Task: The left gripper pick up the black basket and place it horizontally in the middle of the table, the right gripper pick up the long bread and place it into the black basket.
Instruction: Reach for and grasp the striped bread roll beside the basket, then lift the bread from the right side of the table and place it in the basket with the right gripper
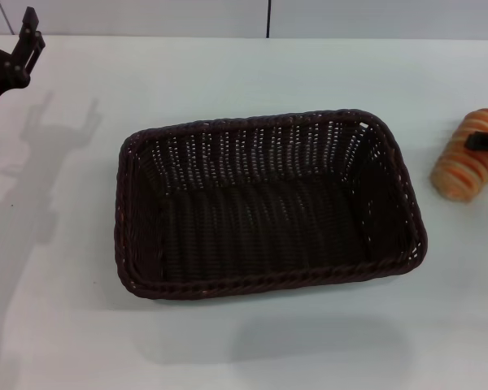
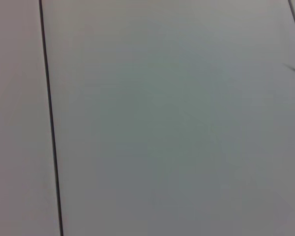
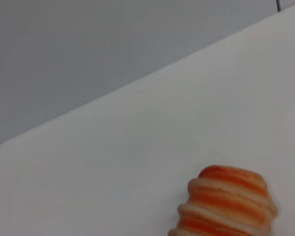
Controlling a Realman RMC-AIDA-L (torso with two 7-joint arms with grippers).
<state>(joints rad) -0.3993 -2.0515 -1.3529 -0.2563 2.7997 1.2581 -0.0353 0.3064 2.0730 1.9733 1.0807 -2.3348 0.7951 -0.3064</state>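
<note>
At the right edge of the head view, a black tip of the right gripper (image 1: 486, 142) reaches in over the long bread (image 1: 467, 156), and whether it is clamping the loaf or only touching it cannot be told, since most of it is out of view. The orange-and-cream ridged bread lies on the white table (image 1: 252, 73) just right of the black basket (image 1: 268, 203), apart from it; the basket sits lengthwise across the table's middle with nothing inside. The left gripper (image 1: 24, 49) hangs at the far left corner, well apart from the basket, holding nothing, and its opening probably cannot be judged from here.
</note>
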